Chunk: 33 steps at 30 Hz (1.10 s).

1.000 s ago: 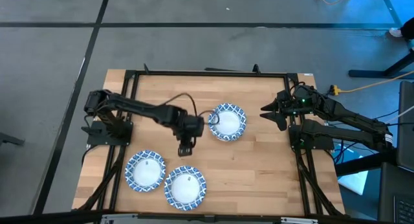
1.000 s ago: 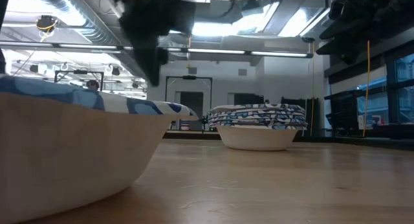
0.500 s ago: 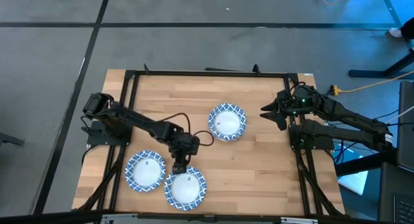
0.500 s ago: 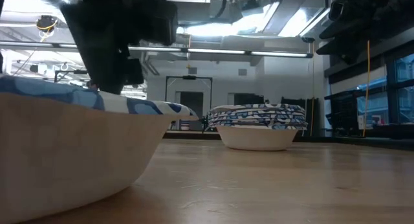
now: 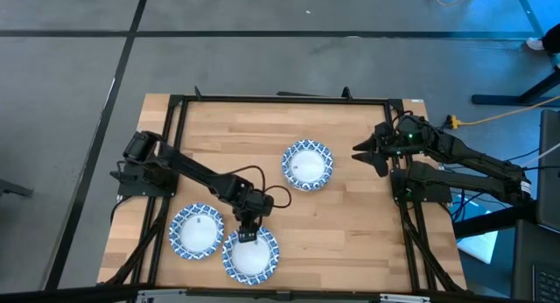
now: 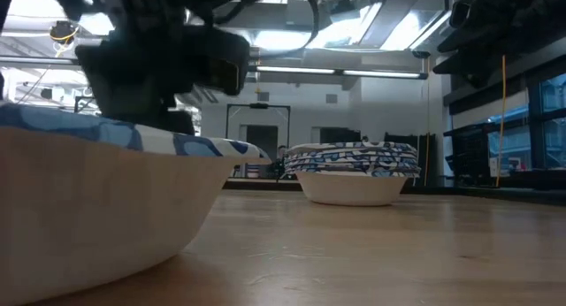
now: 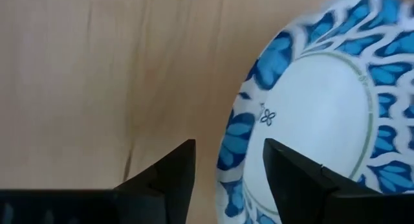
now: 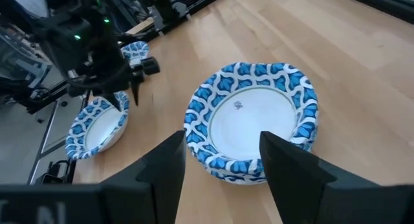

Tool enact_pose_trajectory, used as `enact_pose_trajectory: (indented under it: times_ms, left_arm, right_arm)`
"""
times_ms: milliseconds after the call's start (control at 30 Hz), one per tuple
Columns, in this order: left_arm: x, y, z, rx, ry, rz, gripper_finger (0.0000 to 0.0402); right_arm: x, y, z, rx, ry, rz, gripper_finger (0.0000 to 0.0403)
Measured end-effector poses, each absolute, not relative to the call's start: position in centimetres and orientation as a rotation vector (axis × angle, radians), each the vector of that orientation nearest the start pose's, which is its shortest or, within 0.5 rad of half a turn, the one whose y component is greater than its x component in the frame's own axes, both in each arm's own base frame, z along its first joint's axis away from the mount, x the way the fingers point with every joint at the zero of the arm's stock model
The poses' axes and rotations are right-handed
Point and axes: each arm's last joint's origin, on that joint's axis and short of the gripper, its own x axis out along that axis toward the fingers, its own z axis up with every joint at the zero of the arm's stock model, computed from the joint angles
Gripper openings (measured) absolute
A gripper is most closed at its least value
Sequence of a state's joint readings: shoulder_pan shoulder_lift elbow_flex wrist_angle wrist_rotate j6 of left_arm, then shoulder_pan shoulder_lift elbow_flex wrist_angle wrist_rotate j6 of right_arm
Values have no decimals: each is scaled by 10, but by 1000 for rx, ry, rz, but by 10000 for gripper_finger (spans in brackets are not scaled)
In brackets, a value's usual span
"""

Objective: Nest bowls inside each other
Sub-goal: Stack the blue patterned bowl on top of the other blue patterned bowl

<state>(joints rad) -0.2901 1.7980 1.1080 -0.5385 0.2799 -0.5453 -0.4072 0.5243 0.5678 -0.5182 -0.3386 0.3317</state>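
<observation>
I see my wooden bench (image 5: 350, 211) on grey floor (image 5: 262, 40). The left end effector (image 5: 247, 235), fingers apart, straddles a bowl (image 5: 251, 255) rim.

Two bowls (image 5: 197, 230) (image 5: 250, 254) sit side by side near the table's (image 5: 350, 224) front-left, a bowl stack (image 5: 307, 165) behind them toward centre

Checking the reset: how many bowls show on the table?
3 show: one stack mid-table, which may hide nested bowls, one front-left, one front-centre under the open left claw.
</observation>
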Motion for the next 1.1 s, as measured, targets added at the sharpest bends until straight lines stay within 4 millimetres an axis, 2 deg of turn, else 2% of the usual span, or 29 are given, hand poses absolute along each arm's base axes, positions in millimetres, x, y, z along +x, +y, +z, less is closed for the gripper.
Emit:
enact_pose_trajectory:
  times_ms: [133, 233, 533, 700, 867, 1100]
  left_arm:
    - [324, -106, 155, -455, 1355, -142, 168]
    - [325, -104, 155, -469, 1350, -131, 145]
    - [331, -83, 157, -605, 1367, -167, 11]
    - [338, -58, 159, -748, 1345, -157, 4]
    - [350, -23, 165, -935, 1247, -165, 2]
    - [368, 30, 187, -1084, 953, -315, 1]
  right_arm:
    - [112, -38, 263, 501, 431, -136, 198]
    - [112, -38, 263, 501, 432, -137, 198]
    - [112, -38, 263, 498, 433, -136, 198]
    - [112, -38, 262, 498, 433, -136, 198]
    - [112, -38, 262, 501, 442, -137, 198]
    - [110, -37, 259, 514, 477, -142, 198]
